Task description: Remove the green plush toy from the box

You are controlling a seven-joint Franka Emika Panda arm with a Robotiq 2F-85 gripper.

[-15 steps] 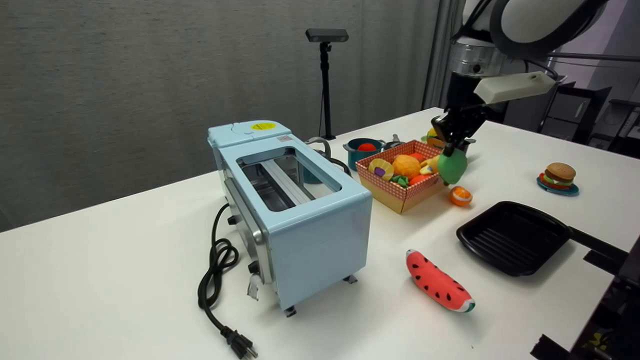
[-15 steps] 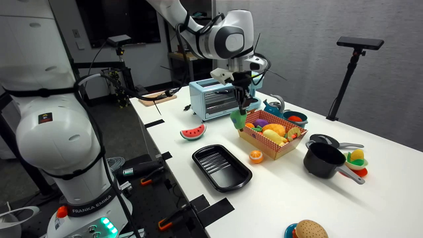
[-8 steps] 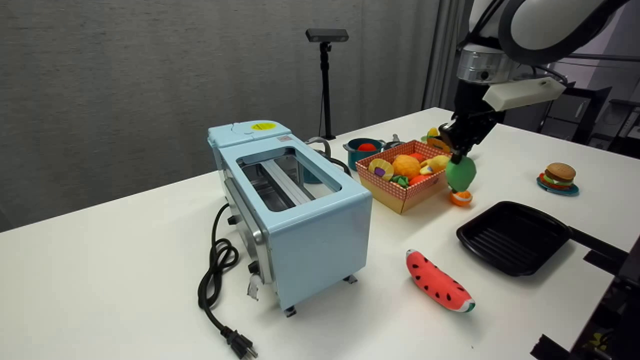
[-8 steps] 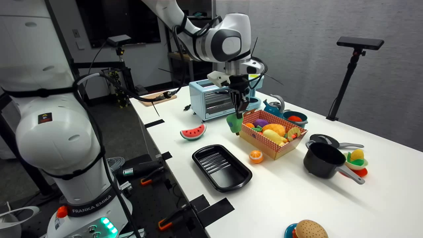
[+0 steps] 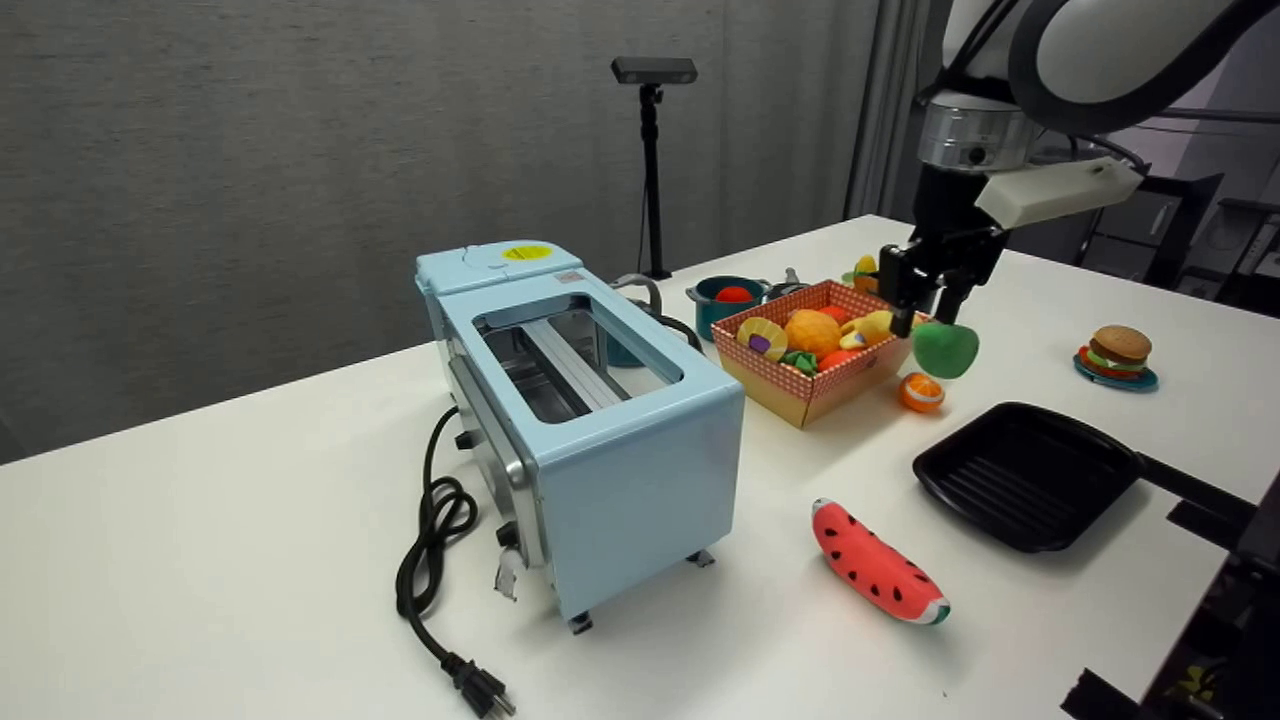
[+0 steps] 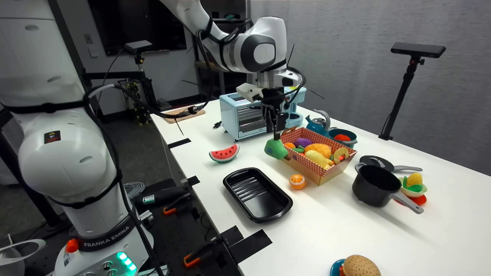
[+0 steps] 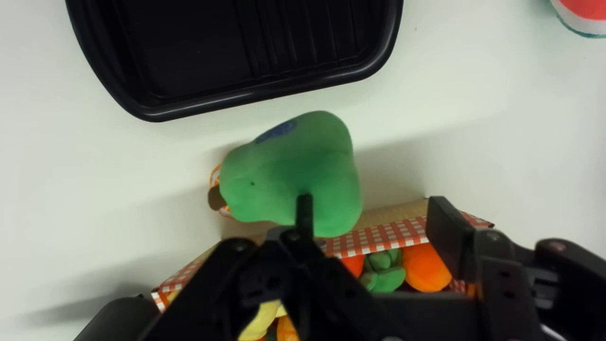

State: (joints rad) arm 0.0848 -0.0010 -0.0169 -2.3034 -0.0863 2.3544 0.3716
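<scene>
- In an exterior view, the fingers stand wide apart; the green pear-shaped plush toy is outside the gingham-lined box, below one fingertip.
- In an exterior view, the toy is just beside the box, near the orange and grill pan; I cannot tell whether it touches the tabletop.
- In the wrist view, one finger overlaps the toy; the other stands clear of it.
</scene>
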